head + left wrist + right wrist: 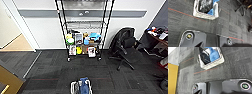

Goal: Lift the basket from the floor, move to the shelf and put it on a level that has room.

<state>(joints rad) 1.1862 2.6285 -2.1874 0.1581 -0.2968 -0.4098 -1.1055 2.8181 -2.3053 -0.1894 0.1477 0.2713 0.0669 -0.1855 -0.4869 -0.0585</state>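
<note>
The basket [72,87] stands on the dark grey carpet floor [50,72] at the near edge of the head view, with blue and dark items inside. Both wrist views look down on it: its woven wall [205,16] shows in the left one and its wall [214,63] in the right one, with carpet between it and the robot's dark plate. The black wire shelf [60,25] stands against the white wall straight ahead. Its level [85,23] second from the top looks bare, while the two lower tiers are packed with colourful items.
A black office chair [125,47] stands right of the shelf, and a cluttered desk [158,35] is at the far right. A doorway with tan flooring [17,43] opens at left. A yellow-brown panel [7,80] sits at the near left.
</note>
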